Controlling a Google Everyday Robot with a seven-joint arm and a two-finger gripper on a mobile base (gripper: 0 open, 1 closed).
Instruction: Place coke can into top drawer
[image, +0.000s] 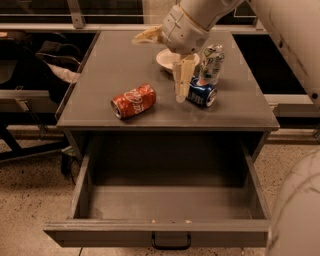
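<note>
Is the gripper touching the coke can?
Apart. The camera view shows bare tabletop between the coke can and the gripper beside the blue can.

- A blue can (203, 94) lies on its side on the grey tabletop (110, 65). It is right of the middle and nearer the front edge than the back. The gripper (180, 96) hangs just beside its left end.
- A pale green-and-white can (212, 62) stands upright just behind the blue can, toward the right edge.
- A white bowl (166, 58) sits near the middle of the tabletop, toward the back edge, and is partly hidden.
- A dark bag (47, 52) lies beyond the left edge, lower than the tabletop.
- A pale metal rail (50, 27) runs along behind the back edge.
- A speckled floor (30, 200) spreads below the front-left corner.
</note>
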